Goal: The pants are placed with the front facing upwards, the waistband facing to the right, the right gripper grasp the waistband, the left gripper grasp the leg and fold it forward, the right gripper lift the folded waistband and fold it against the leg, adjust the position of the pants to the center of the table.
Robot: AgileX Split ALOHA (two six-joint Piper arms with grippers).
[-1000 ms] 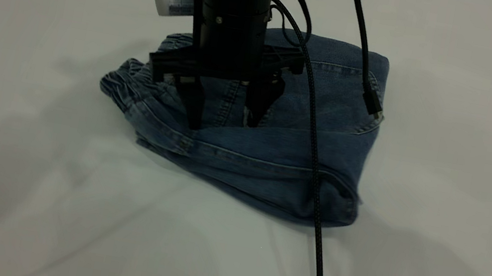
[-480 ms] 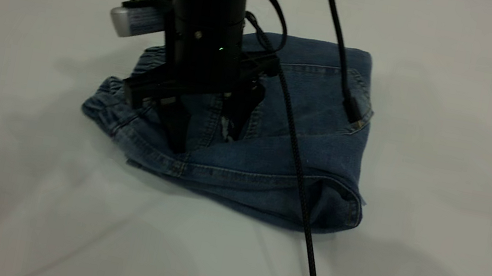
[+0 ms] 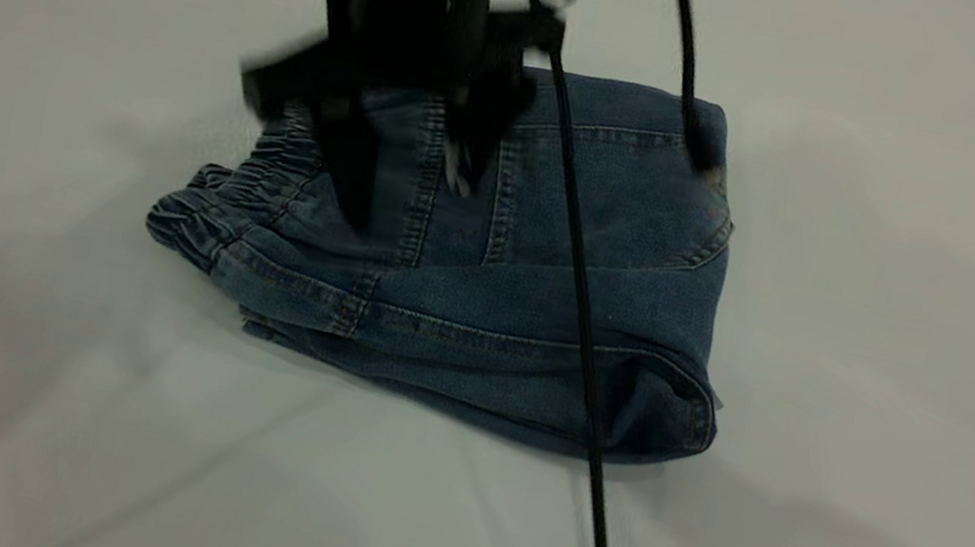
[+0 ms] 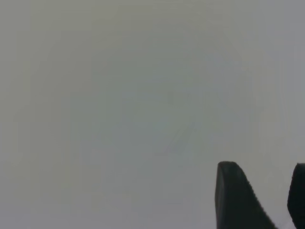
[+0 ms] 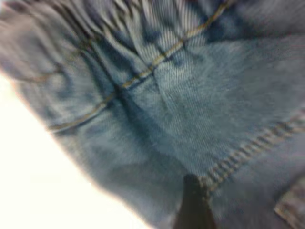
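The pants (image 3: 492,304) lie folded into a blue denim bundle on the white table (image 3: 879,383). Their gathered waistband (image 3: 249,176) is at the bundle's left end. My right gripper (image 3: 411,165) hangs just above the waistband side, blurred with motion, open and holding nothing. The right wrist view shows denim (image 5: 200,109) with tan stitching close up, and one of the dark fingers (image 5: 192,202) over it. My left gripper (image 4: 263,167) is open over bare table (image 4: 119,95), away from the pants and outside the exterior view.
A black braided cable (image 3: 584,321) hangs from the right arm across the pants down to the front edge. A second cable with a plug (image 3: 699,145) dangles over the bundle's right part. Bare tabletop surrounds the pants.
The right gripper pushed the pants a little leftward and toward the front, then rose off the fabric. The waistband now shows uncovered.
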